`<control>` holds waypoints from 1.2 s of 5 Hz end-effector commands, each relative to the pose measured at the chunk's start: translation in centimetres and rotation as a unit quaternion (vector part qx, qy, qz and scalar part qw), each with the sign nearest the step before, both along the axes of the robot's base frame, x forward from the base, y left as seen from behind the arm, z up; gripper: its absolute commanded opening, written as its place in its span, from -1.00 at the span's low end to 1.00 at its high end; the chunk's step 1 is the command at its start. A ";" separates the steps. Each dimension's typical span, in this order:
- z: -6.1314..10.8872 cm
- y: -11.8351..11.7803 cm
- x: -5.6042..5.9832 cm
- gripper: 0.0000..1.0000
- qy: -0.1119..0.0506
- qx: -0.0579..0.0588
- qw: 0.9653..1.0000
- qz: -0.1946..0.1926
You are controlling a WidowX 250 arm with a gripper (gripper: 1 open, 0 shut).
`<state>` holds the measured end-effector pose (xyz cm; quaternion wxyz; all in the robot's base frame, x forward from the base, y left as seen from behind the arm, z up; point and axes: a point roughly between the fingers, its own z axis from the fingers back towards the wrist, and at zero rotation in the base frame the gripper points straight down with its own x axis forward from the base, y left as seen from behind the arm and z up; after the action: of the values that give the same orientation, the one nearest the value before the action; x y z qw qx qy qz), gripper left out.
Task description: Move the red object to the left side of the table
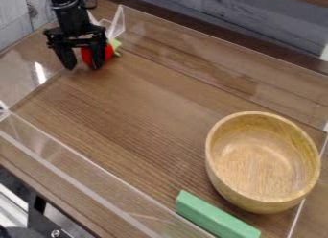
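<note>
The red object (91, 55), a small glossy toy fruit with a green tip, lies on the brown wood-grain table (148, 112) in its far left corner. My black gripper (79, 59) points straight down over it, open, with the right finger in front of the fruit and the left finger off to its left. The fingers look spread clear of the fruit, which seems to rest on the tabletop. Part of the fruit is hidden behind the fingers.
A large wooden bowl (263, 161) stands at the near right. A flat green block (216, 216) lies by the front edge below the bowl. Low clear acrylic walls (58, 151) border the table, one close behind the gripper.
</note>
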<state>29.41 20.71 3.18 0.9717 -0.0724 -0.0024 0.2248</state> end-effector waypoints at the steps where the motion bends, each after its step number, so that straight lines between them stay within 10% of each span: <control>1: 2.2 0.4 1.0 -1.00 -0.031 0.023 0.999 -0.002; 2: 2.6 -0.2 1.2 -1.00 -0.035 0.019 0.999 -0.015; 3: 3.0 -0.7 1.1 1.00 -0.030 0.021 0.999 -0.030; 6: 5.2 -1.6 -0.3 1.00 -0.038 0.013 0.999 -0.013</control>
<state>28.81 18.57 5.95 0.9744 -0.0838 -0.0077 0.2085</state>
